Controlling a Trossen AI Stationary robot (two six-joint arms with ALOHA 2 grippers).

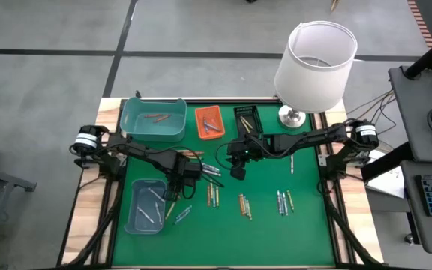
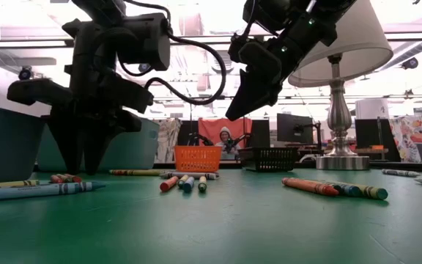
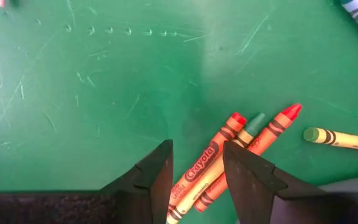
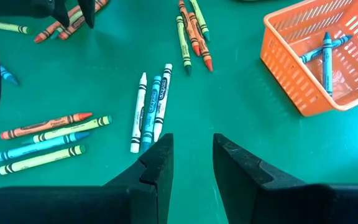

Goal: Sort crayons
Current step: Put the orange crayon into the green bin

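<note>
The left gripper (image 3: pixel 197 177) is down at the green mat, its fingers apart around red crayons (image 3: pixel 213 158) but not squeezing them. The right gripper (image 4: pixel 191 162) hangs above the mat with nothing in it, near the orange basket (image 4: pixel 294 56).

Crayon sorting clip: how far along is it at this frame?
Partly done. A few crayons already lie in the teal bin, the orange basket and the clear tray. The left gripper, open and empty, is low over a red-orange cluster; the right gripper hovers open. Most crayons still lie on the green mat.

crayons (image 1: pixel 244 205) scattered on mat (image 1: pixel 306 225), trays (image 1: pixel 154 120) behind
</note>
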